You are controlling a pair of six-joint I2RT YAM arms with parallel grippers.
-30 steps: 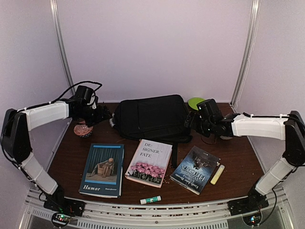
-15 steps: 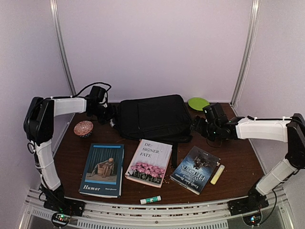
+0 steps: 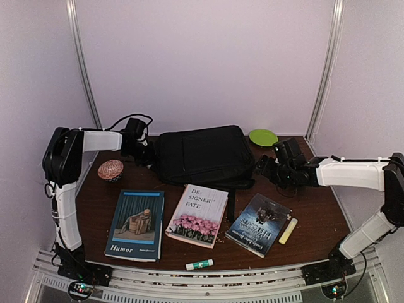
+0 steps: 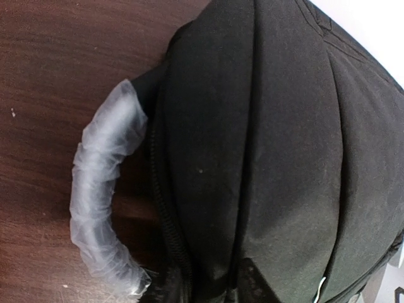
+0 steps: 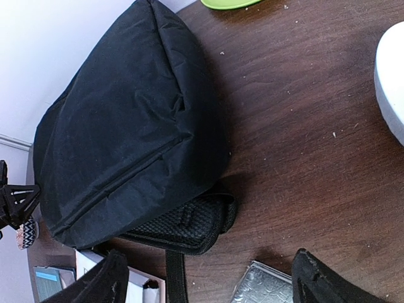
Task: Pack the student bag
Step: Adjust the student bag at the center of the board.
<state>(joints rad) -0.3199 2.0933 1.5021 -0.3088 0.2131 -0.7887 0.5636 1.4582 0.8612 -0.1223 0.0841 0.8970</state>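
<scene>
Dark wood bench (image 3: 319, 221): three paperback books (image 3: 197, 216) at front. Behind, large black soft fabric backpack (image 3: 202, 154) lies flat, long axis left-right, pale grey handle (image 4: 101, 202) end pointing left. Right hand (image 3: 260, 166) spread wide, empty, by right end. Left hand (image 3: 145, 155) at handle; can't tell its grip state.

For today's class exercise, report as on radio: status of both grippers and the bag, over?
Left gripper at student bag's handle end, jaws unseen. Right gripper open, empty, at bag's other end. Three books lie unpacked in front.
</scene>
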